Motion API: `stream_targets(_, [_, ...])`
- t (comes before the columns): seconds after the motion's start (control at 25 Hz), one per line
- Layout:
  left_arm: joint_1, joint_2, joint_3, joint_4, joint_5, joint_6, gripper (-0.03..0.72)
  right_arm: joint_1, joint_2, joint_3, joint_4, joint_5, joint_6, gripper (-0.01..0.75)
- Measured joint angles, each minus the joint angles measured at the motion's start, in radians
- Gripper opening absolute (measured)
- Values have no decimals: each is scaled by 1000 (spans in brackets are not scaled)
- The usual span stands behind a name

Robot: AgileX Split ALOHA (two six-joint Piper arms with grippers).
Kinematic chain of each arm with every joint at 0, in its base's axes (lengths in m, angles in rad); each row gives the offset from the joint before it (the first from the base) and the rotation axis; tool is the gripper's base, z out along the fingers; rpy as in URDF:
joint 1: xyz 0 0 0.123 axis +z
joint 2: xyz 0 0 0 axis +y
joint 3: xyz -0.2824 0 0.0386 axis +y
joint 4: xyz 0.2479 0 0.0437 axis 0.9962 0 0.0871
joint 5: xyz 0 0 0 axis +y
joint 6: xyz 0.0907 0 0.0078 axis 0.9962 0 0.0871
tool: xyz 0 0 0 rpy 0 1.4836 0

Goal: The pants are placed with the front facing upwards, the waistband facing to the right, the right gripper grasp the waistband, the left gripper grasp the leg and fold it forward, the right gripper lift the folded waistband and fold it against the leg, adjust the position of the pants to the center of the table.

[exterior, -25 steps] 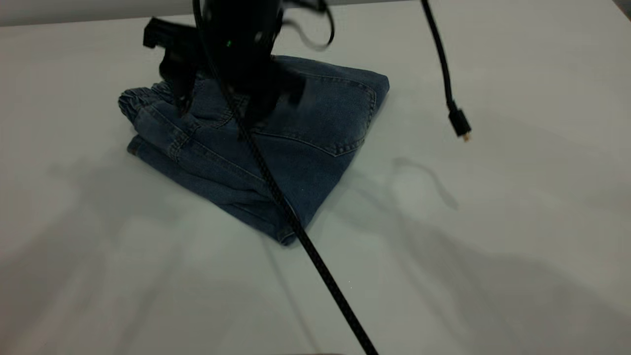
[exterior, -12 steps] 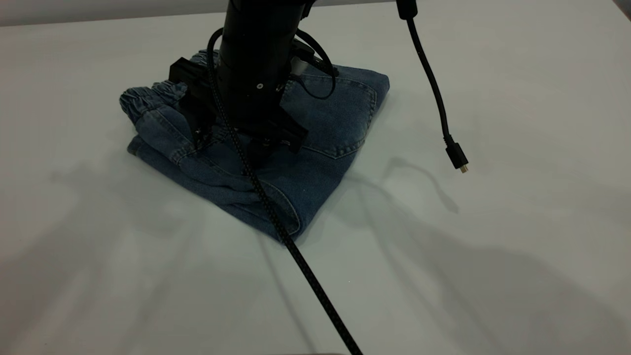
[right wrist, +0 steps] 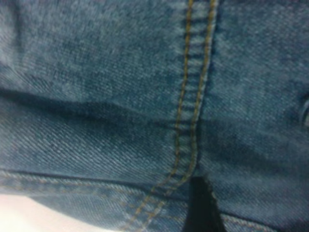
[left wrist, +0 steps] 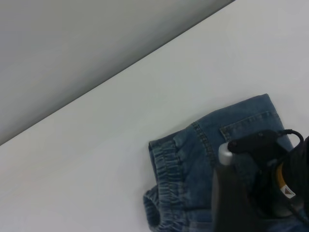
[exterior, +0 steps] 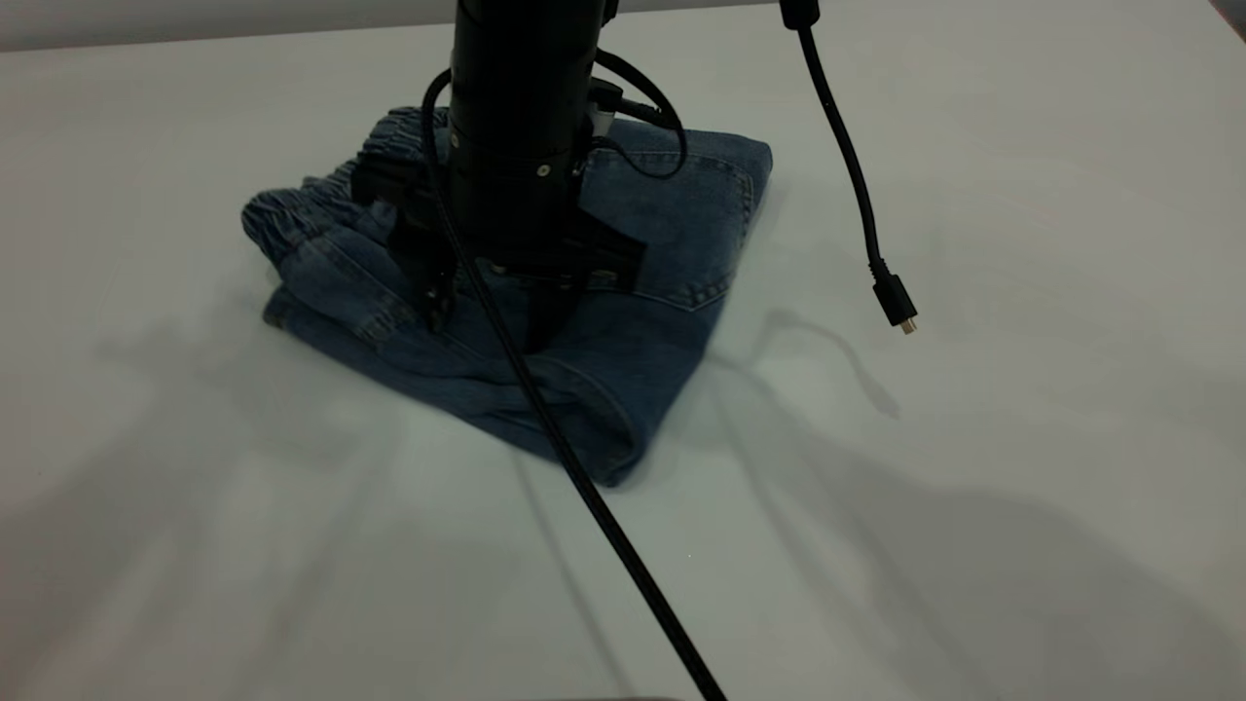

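Note:
The blue denim pants [exterior: 672,224] lie folded into a thick square on the white table [exterior: 973,506]. Their ruffled waistband [exterior: 292,209] sits at the left edge and shows in the left wrist view too, the waistband [left wrist: 166,166] bunched beside the back pocket. My right gripper [exterior: 492,316] stands straight down on the fold, open, both fingertips pressed into the cloth. In the right wrist view denim [right wrist: 120,96] fills the picture with one black fingertip [right wrist: 200,208] resting on it. The right arm's body [left wrist: 231,198] with its silver part appears in the left wrist view. The left gripper is out of view.
A braided black cable [exterior: 604,516] runs from the arm across the pants' near corner to the bottom edge. A loose cable with a plug [exterior: 894,302] dangles above the table right of the pants. The table's far edge [exterior: 195,34] runs close behind the pants.
The right gripper came down onto the pants and slid toward the near right. The pants shifted with it, and their near corner bunched up.

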Motion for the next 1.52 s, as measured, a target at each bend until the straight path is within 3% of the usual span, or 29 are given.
stream_targets(0.36, [0, 0, 0, 0, 0, 0, 323, 29, -3, -2, -191, 234, -277, 447])
stream_targets(0.92, [0, -4, 0, 2, -8, 1, 318, 56, -32, -6, -330, 278, -434, 447])
stream_targets(1.2, [0, -70, 0, 2, -33, 2, 318, 59, -300, -3, -379, 294, -517, 447])
stream_targets(1.52, [0, -237, 0, 2, 103, 2, 318, 59, -740, -3, -352, 321, -655, 447])
